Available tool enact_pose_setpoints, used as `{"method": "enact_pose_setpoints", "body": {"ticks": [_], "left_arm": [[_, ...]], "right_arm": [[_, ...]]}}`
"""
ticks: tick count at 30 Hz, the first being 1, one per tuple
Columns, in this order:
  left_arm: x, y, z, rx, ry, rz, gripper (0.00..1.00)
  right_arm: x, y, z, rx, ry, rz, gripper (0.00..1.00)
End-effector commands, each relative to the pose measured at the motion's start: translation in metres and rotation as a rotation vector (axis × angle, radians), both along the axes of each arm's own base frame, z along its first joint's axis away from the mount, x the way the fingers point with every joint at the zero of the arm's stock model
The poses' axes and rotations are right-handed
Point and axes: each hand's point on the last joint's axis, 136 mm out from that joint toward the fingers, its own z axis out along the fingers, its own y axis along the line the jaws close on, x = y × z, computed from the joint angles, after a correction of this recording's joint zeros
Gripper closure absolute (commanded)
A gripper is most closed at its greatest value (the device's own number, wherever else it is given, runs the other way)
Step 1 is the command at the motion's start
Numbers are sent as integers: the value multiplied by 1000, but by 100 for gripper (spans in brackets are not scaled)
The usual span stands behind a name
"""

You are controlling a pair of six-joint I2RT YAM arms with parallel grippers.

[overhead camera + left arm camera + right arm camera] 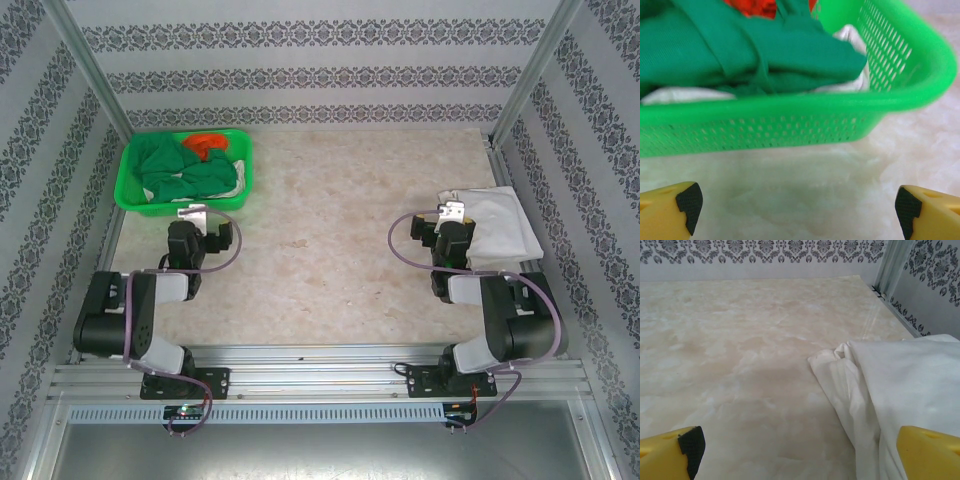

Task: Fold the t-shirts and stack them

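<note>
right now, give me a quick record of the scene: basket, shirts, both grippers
basket: bright green mesh, far left of the table
in basket: dark green shirt on top, orange shirt behind it, crumpled off-white shirt underneath
out of basket: flat off-white shirt, on the table's right side, looks folded
left gripper: open, empty, just short of the basket's near wall
right gripper: open, empty, at the flat shirt's left edge; contact unclear
</note>
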Motion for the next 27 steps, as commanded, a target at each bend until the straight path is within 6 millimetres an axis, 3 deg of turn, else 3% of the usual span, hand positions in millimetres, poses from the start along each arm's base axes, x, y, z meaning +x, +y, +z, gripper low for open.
{"method": "enact_pose_setpoints", "body": {"ticks": [1,7,9,13,18,24,27], "left_arm": [[-1,-3,34,4,-3,8,0],[-6,-35,85,18,-23,-61,0],[3,-41,99,19,-17,-71,0],[34,-50,106,-3,54,-79,0],[77,-62,74,-18,240,-84,0],[110,-87,34,-59,413,-125,0],[119,-89,14,-62,497,-111,8]], "right_arm": [[1,12,31,-4,10,64,2],[-12,40,64,-28,42,179,2],[-16,52,74,-19,53,212,2],[-19,84,90,-7,54,297,2],[-16,129,96,-17,78,401,2],[-12,159,92,-32,93,436,2],[-11,167,91,-31,93,444,2]]}}
